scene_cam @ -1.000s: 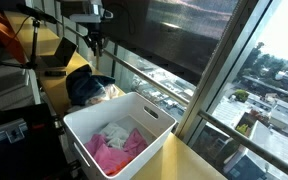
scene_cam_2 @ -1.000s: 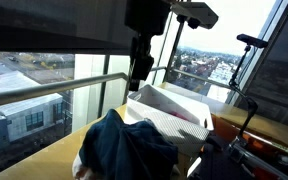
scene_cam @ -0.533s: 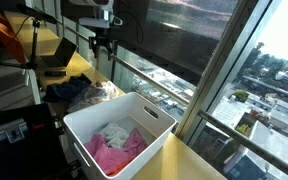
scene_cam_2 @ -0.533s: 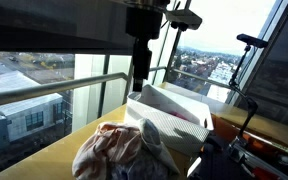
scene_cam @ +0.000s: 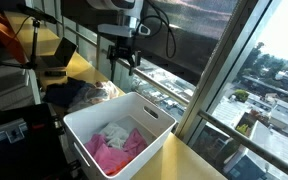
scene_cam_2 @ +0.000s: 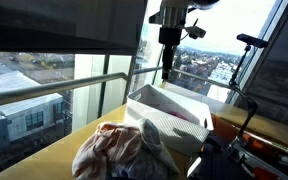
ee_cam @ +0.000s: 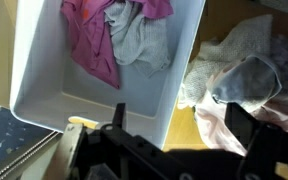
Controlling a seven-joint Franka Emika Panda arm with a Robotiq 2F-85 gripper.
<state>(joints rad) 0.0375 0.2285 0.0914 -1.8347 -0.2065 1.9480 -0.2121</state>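
Since dropping the dark cloth (scene_cam: pixel 64 93) onto the clothes pile (scene_cam: pixel 99 93) | pincer (scene_cam: pixel 125 64) wide open, empty | shifted toward white bin (scene_cam: pixel 149 152)

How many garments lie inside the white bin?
2: a pink garment and a pale grey garment overlapping it, both in the white bin. Others may be hidden underneath.

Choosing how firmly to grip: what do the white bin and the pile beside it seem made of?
The bin: probably rigid plastic, smooth matte white, stiff straight walls. The pile: soft fabric, crumpled and draping, likely clothes; dark and pale pieces mixed.
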